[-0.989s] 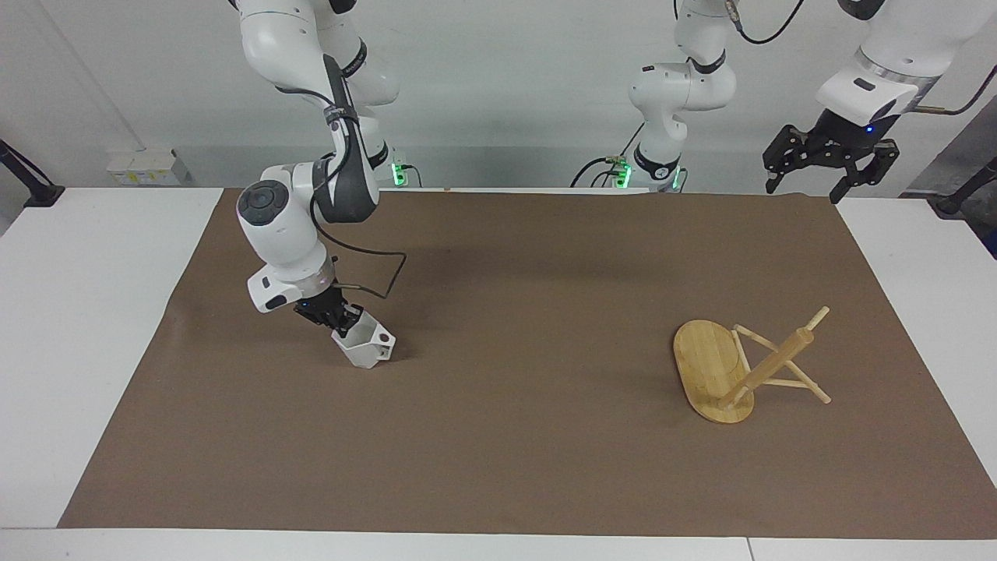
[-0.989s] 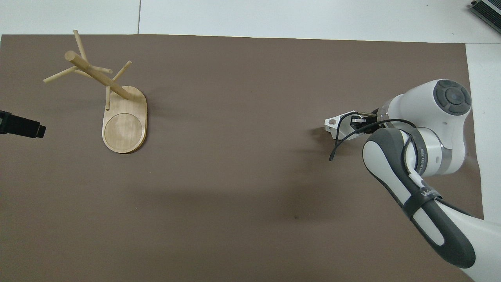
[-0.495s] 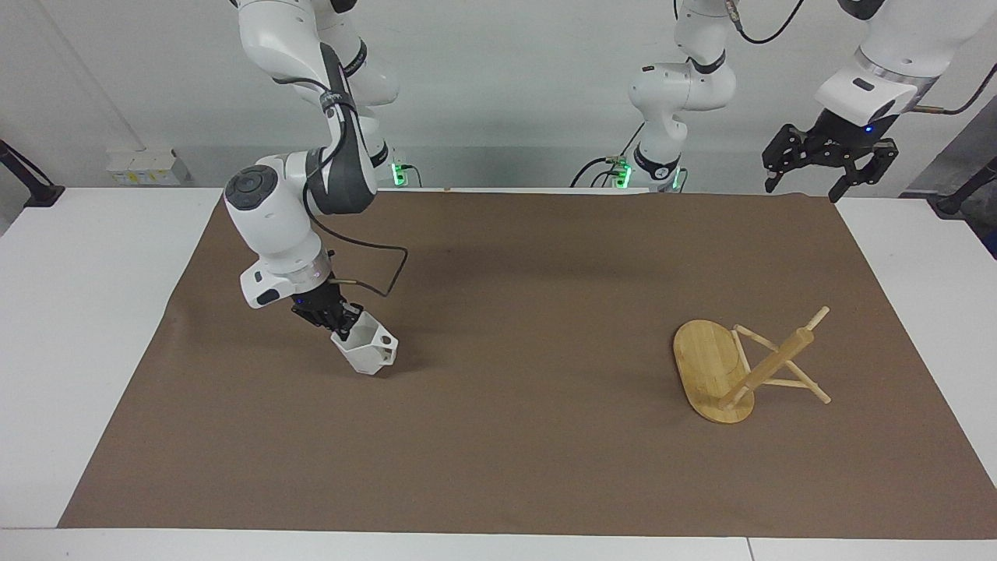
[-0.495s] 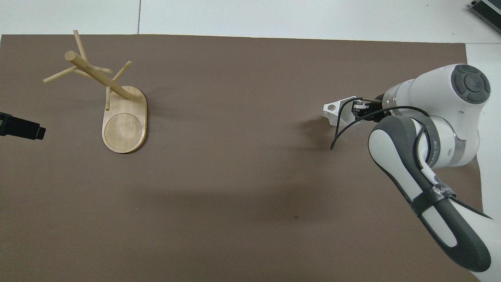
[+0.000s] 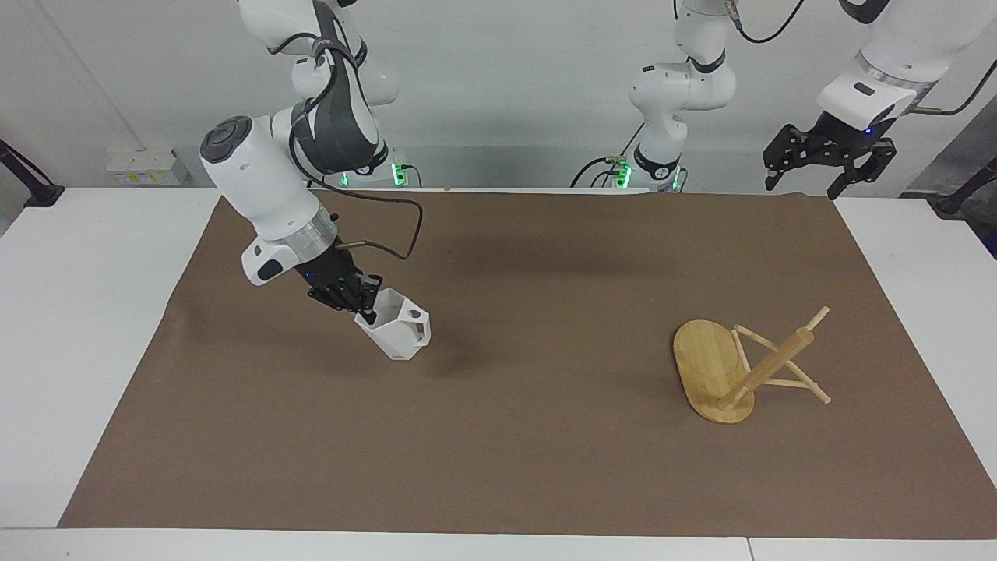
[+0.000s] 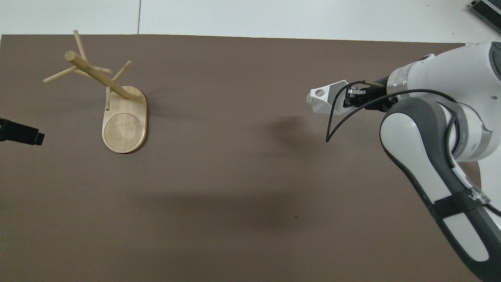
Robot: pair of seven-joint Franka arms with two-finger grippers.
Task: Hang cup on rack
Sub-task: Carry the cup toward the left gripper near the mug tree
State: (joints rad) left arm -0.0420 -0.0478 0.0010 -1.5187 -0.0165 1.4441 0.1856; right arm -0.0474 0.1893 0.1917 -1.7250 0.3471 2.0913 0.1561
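Right gripper (image 5: 364,305): my fingers are closed on the rim of the cup (image 5: 398,333); I hold it up in the air, clear of the mat, over the right arm's end of the desk.

Cup: white, faceted, tilted with its mouth turned up toward my wrist; the blocky handle with its round hole points away from the fingers, toward the middle of the mat. In the overhead view the cup (image 6: 324,100) pokes out past the right gripper (image 6: 354,98), handle hole showing.

Shadow: a soft dark patch lies on the mat under the cup, apart from it.

Rack (image 5: 748,362): bamboo mug tree at the left arm's end of the desk, well apart from the cup. It stands on its oval base with the thick post and thin pegs rising from the end of the base farther from the robots. Nothing hangs on any peg. Overhead it shows as rack (image 6: 107,92).

Left gripper (image 5: 827,160): my fingers are spread open and hold nothing; this arm waits high up over the mat's edge at its own end, beside the rack. Overhead only a dark tip of the left gripper (image 6: 23,133) shows at the frame's edge.

Mat (image 5: 545,436): brown sheet covering most of the white desk (image 5: 93,327).

Cable: a black loop hangs from my right wrist beside the cup.
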